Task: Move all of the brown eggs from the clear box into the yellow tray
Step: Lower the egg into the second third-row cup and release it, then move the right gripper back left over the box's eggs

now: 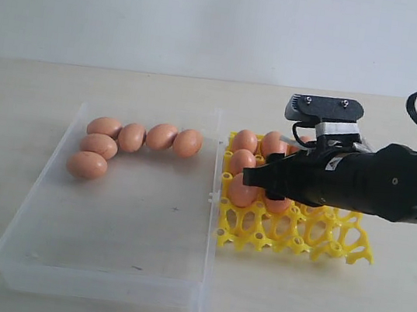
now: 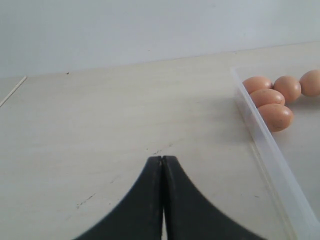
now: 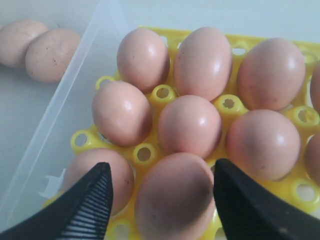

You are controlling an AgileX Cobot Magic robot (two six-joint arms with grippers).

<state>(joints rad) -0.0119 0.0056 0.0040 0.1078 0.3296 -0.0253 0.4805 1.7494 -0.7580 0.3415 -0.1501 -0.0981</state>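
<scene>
Matte, faintly speckled oval brown eggs (image 3: 190, 125) sit in the yellow lattice tray (image 3: 228, 103), six more lie on their sides in the clear plastic box (image 1: 98, 265) beside it, while the right gripper (image 3: 161, 172) has its ribbed jaws apart astride one tray egg and the left gripper (image 2: 162, 160) has its jaws together.

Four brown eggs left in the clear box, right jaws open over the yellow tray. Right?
Not four: the exterior view shows six brown eggs left in the clear box. The right gripper does have its jaws open over the yellow tray.

One clear box (image 1: 127, 230), six brown eggs (image 1: 131, 137); one yellow tray (image 1: 337, 242), eight-plus.
</scene>
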